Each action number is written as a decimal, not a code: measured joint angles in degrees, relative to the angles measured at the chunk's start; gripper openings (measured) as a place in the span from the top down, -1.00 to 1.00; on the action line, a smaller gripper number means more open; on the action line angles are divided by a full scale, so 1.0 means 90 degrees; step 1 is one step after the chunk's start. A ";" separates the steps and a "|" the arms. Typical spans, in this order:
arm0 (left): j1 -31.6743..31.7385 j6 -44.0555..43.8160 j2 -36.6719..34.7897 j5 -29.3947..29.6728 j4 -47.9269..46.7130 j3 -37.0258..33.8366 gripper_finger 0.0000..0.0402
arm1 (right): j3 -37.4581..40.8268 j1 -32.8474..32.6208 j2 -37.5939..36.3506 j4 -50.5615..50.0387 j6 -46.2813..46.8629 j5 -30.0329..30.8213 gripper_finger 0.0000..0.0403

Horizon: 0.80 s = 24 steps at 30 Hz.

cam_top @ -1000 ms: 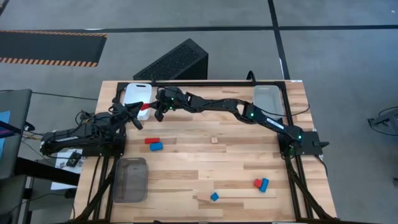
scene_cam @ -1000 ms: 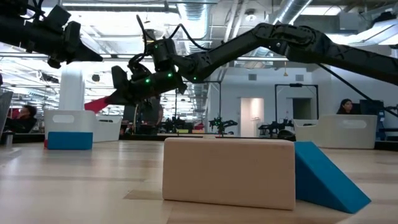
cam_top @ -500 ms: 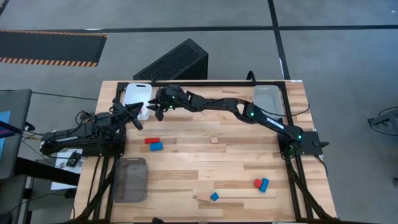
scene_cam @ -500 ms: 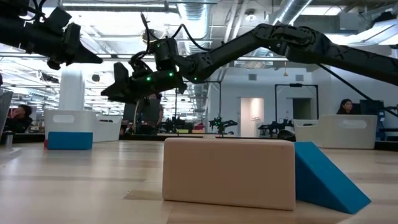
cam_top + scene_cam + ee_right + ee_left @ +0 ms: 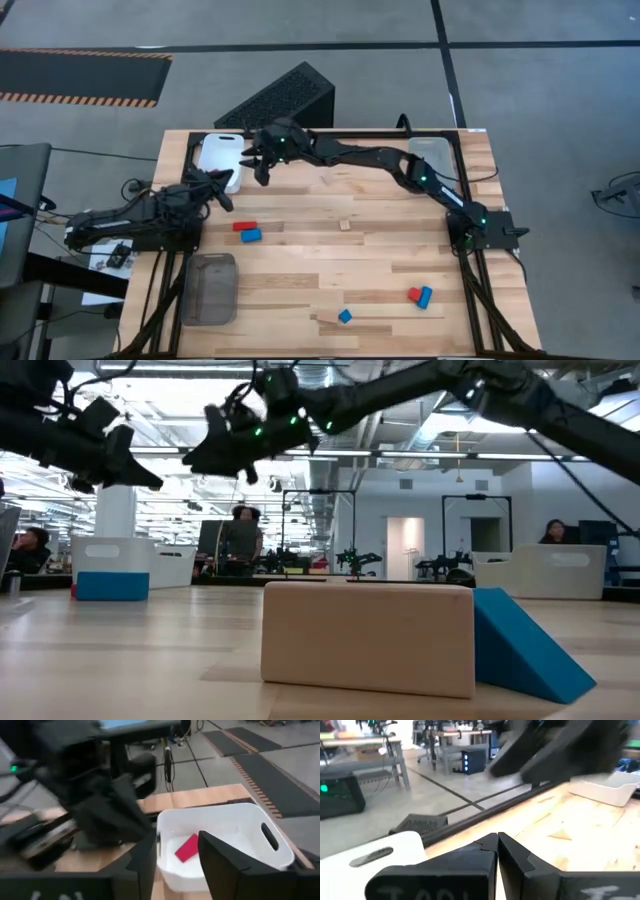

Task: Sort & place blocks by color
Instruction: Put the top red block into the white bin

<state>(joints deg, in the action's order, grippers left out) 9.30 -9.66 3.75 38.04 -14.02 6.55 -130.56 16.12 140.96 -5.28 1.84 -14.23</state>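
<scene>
Right gripper (image 5: pixel 262 163) hangs empty, fingers apart, at the far-left white tray (image 5: pixel 213 151) with a red block (image 5: pixel 186 848) inside, while the red-and-blue pair (image 5: pixel 246 231) lies nearer, closest to the shut left gripper (image 5: pixel 224 191).

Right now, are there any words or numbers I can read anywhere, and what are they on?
No text here can be read for sure.
Left claw: faint raised marks on its body, too blurred to read.
Right claw: faint raised marks as well, also too blurred to read.
</scene>
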 joint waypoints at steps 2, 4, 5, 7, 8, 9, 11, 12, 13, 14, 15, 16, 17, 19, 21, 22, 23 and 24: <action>0.0000 -0.0165 0.0000 -0.0018 0.0026 -0.0057 1.00 | 0.0477 -0.0003 -0.0267 0.0120 -0.0160 -0.0066 0.25; 0.0000 -0.0349 -0.0002 -0.0121 0.0057 -0.0092 1.00 | 0.1121 -0.0001 -0.0498 0.0274 -0.0191 -0.0137 0.30; 0.0000 -0.0443 -0.0002 -0.0239 0.0065 -0.0111 1.00 | 0.1506 0.0008 -0.0600 0.0502 -0.0191 -0.0146 0.32; 0.0000 -0.0592 0.0000 -0.0506 0.0064 -0.0121 1.00 | 0.2378 0.0048 -0.0882 0.0952 -0.0127 -0.0253 0.34; 0.0000 -0.0657 0.0000 -0.0679 0.0060 -0.0121 1.00 | 0.2788 0.0058 -0.1005 0.1395 -0.0032 -0.0270 0.34; 0.0000 -0.0677 0.0000 -0.0846 0.0052 -0.0121 1.00 | 0.3196 0.0072 -0.1172 0.1781 0.0044 -0.0283 0.34; 0.0000 -0.0677 0.0000 -0.1222 0.0046 -0.0121 1.00 | 0.3882 0.0129 -0.1544 0.2333 0.0064 -0.0287 0.34; 0.0000 -0.0679 0.0000 -0.1341 0.0044 -0.0121 1.00 | 0.4173 0.0159 -0.1737 0.2517 0.0079 -0.0285 0.33; 0.0000 -0.0689 0.0000 -0.1456 0.0043 -0.0121 1.00 | 0.4441 0.0192 -0.1952 0.2548 0.0080 -0.0285 0.33; 0.0000 -0.0714 0.0000 -0.1531 0.0046 -0.0121 1.00 | 0.4657 0.0209 -0.2137 0.2544 0.0078 -0.0285 0.32; -0.0001 -0.0747 0.0000 -0.1548 0.0046 -0.0121 1.00 | 0.4893 0.0230 -0.2336 0.2506 0.0077 -0.0281 0.32; 0.0000 -0.0797 0.0000 -0.1545 0.0049 -0.0121 1.00 | 0.5156 0.0230 -0.2547 0.2396 0.0057 -0.0284 0.31; 0.0000 -0.0857 0.0000 -0.1539 0.0054 -0.0121 1.00 | 0.5438 0.0228 -0.2748 0.2416 0.0001 -0.0275 0.31; 0.0000 -0.0961 0.0000 -0.1533 0.0082 -0.0124 1.00 | 0.6015 0.0166 -0.3167 0.2422 -0.0064 -0.0193 0.29; -0.0013 -0.1073 0.0000 -0.1558 0.0179 -0.0152 1.00 | 0.6578 0.0084 -0.3601 0.2506 -0.0091 -0.0070 0.29; -0.0043 -0.1115 0.0000 -0.1584 0.0332 -0.0187 1.00 | 0.6867 0.0060 -0.3823 0.2571 -0.0094 -0.0025 0.28; -0.0092 -0.1122 0.0008 -0.1634 0.0416 -0.0204 1.00 | 0.7147 0.0023 -0.4029 0.2713 -0.0089 0.0018 0.28; -0.0155 -0.1123 0.0044 -0.1689 0.0584 -0.0243 1.00 | 0.7427 -0.0002 -0.4238 0.2856 -0.0065 0.0056 0.28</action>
<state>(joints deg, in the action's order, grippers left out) 7.90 -19.76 4.14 22.84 -8.76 4.36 -63.72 16.11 102.82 20.42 1.26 -13.73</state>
